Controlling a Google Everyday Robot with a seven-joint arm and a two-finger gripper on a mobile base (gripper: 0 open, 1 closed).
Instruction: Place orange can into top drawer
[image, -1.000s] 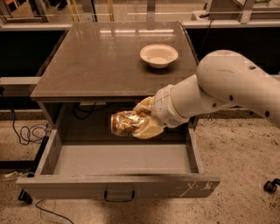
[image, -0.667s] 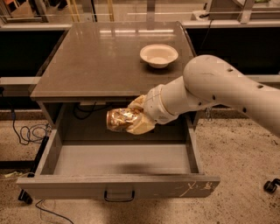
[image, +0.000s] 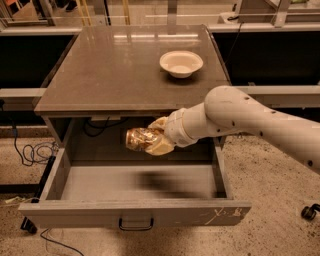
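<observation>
The orange can (image: 140, 139) is held lying on its side in the end effector (image: 152, 136), whose cream fingers (image: 159, 148) are clenched around the can's right end, so that the left end juts out free. The can hangs in the air over the open top drawer (image: 75, 212), just below the front edge of the tabletop (image: 115, 65) and towards the back of the drawer, with a dark shadow (image: 160, 181) cast on the bare grey floor beneath it. It is judged that the carrying is nearly done and that lowering and release remain. For this step to be done well, the can should be brought down until it is close to or touching the drawer floor before the grip is loosened, since a can let go on its side from a height is likely to bounce and roll. The descent should be kept near the middle of the floor, well apart from the side walls and the front panel, and the arm (image: 240, 112) should be kept clear of the tabletop edge just above it. The fingers should be opened only as far as is needed, and the end effector drawn back upward and outward without the can being nudged. The white bowl (image: 181, 63) on the tabletop is well apart from this work and need not be touched.
</observation>
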